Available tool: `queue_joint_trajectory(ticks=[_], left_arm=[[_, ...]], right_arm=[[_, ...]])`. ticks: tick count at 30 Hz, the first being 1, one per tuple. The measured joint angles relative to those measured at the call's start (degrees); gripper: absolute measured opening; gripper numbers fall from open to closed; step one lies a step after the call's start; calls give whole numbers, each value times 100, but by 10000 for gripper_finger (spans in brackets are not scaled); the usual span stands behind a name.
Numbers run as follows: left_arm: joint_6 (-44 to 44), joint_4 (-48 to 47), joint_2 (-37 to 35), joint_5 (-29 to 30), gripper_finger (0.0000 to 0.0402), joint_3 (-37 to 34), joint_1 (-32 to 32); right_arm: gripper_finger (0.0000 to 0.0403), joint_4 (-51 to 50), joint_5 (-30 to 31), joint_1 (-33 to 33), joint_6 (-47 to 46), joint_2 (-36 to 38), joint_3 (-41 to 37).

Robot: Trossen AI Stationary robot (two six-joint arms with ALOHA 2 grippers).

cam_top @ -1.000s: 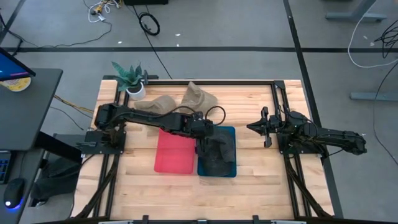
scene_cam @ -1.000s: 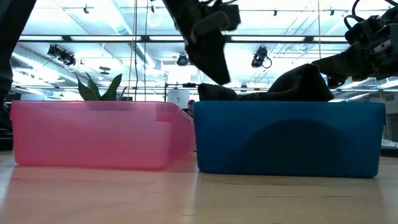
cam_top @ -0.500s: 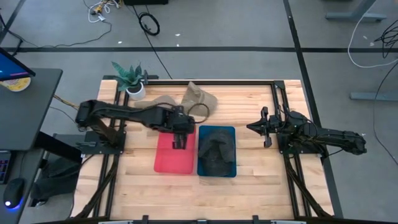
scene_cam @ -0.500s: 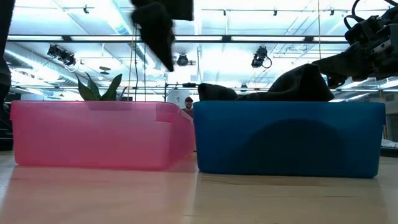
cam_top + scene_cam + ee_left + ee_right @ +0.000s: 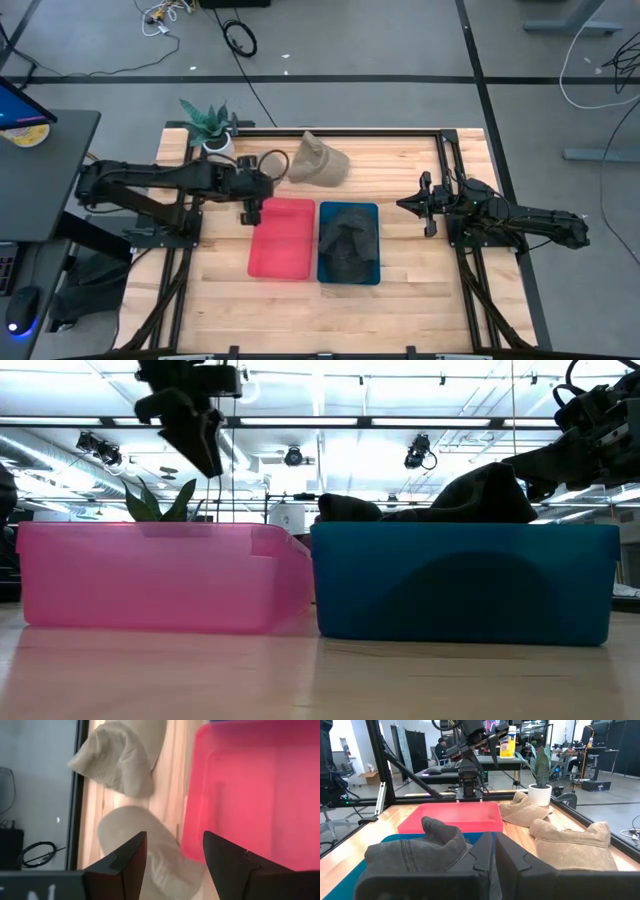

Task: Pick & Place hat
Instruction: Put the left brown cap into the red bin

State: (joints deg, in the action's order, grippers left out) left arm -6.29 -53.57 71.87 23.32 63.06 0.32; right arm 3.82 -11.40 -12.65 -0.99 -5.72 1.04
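Pink bin (image 5: 150, 575) beside blue bin (image 5: 465, 582), dark hat (image 5: 470, 495) inside blue bin, left end effector (image 5: 195, 435) above tan hat

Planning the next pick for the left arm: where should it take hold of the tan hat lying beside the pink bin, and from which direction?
Probably straight down onto the raised, folded crown of the tan hat just under the open left gripper. The soft fabric humps up there, giving the fingers a ridge to pinch, while its edges lie flat on the table close to the pink bin. The right gripper waits, shut.

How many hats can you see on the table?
3: a dark hat in the blue bin, a tan hat at the table's back edge, another tan hat under the left gripper. None looks hidden.
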Motion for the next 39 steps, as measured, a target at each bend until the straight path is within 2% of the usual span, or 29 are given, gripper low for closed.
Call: queue_joint_trajectory(ticks=[7, 13, 16, 24, 30, 39], left_arm=[[-585, -94, -268, -285, 197, -362, 497], [-1751, -71, -259, -367, 197, -360, 788], [-2032, -145, -257, -373, 197, -360, 952], [-2748, -439, -246, -798, 197, -360, 1864], [-3330, -343, 185, -998, 197, -351, 2607], [-4066, 168, 1278, -1404, 197, -351, 3484]], right_arm=[[27, 0, 0, 1, 0, 0, 0], [27, 1, 0, 1, 0, 0, 0], [27, 1, 0, 1, 0, 0, 0], [27, -1, 0, -1, 0, 0, 0], [27, -1, 0, 1, 0, 0, 0], [27, -3, 0, 1, 0, 0, 0]])
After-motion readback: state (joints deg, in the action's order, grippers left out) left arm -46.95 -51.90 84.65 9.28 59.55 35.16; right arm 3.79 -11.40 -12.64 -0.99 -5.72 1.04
